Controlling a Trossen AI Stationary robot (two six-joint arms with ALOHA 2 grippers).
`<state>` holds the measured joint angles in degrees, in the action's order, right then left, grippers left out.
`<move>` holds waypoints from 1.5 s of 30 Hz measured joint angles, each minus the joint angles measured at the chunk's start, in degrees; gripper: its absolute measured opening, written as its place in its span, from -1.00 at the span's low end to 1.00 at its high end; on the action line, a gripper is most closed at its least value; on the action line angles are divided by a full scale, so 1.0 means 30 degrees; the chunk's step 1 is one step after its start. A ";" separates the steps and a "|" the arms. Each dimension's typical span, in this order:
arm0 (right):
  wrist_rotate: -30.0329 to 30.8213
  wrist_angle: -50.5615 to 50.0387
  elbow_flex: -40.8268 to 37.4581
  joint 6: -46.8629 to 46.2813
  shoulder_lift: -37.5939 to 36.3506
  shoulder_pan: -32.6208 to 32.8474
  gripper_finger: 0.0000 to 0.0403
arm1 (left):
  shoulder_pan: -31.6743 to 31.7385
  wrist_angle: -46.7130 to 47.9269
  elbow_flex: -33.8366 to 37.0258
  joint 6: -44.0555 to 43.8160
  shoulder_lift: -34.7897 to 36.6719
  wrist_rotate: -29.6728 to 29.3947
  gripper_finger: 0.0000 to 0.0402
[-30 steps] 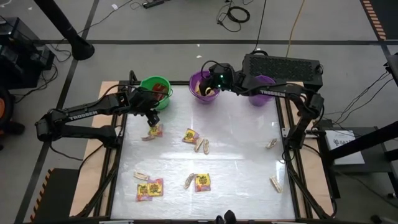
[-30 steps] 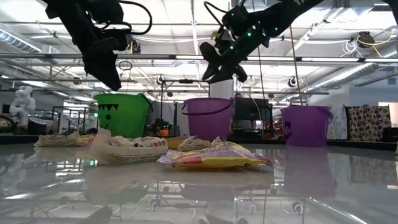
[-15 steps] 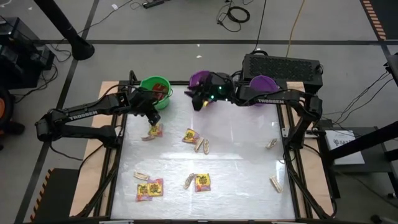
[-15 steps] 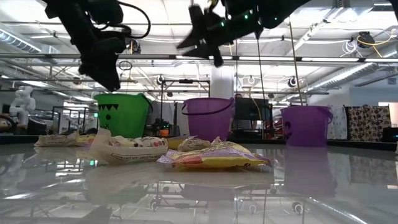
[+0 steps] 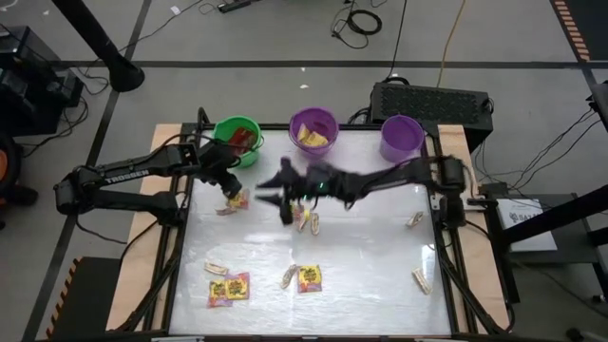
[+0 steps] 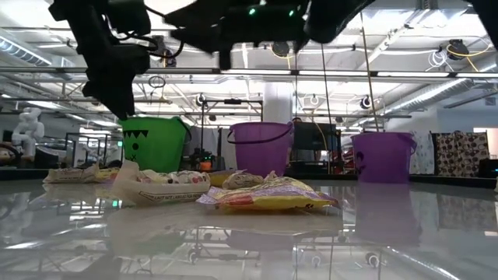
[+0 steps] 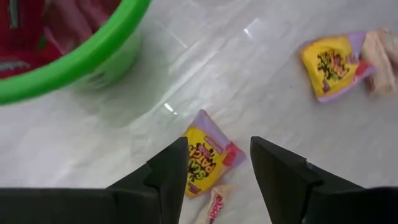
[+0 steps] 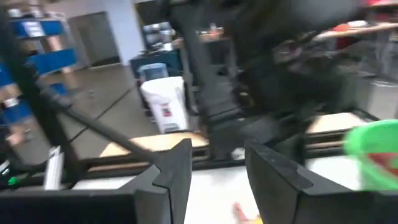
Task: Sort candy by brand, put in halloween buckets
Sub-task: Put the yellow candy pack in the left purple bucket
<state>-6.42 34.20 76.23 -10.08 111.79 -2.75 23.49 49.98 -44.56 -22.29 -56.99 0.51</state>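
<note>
Green bucket (image 5: pixel 237 139), deep purple bucket (image 5: pixel 313 131) (yellow packets inside) and lavender bucket (image 5: pixel 401 137) upright along the far edge, yellow, pink and tan candy (image 5: pixel 228 288) scattered flat in front.

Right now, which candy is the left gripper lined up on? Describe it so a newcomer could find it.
Start at the green bucket at the table's far left. Just in front of it, under the open left gripper, lies a yellow packet with a pink edge. It's the candy nearest that bucket.

Bright green bucket (image 5: pixel 237 139) with black face print; deep purple bucket (image 5: pixel 313 129); paler lavender bucket (image 5: pixel 402 137); yellow candy packets (image 5: pixel 310 277) with dark print and pink edges.
</note>
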 joint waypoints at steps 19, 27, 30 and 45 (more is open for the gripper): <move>0.1334 0.0523 0.8532 -0.1225 1.0034 0.5099 0.04 | -0.3477 0.0166 0.0000 0.3537 0.0000 0.0562 -0.10; 0.0261 -0.6730 1.3088 0.0728 1.2530 0.5119 0.20 | -0.4495 -0.0090 0.0000 0.3533 0.0000 0.0229 -0.10; -0.0289 -0.6995 1.3653 0.0683 1.3308 0.5282 0.20 | -0.4602 -0.0081 0.0001 0.3529 0.0000 0.0165 -0.10; -0.0220 -1.1936 1.3813 -0.1108 1.3113 0.5656 -0.13 | -0.5343 0.0027 0.0015 0.2172 0.0000 -0.0770 -0.10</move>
<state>-7.07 -1.60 117.66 -13.41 151.13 14.22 7.46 50.06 -44.51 -15.78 -56.99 -1.80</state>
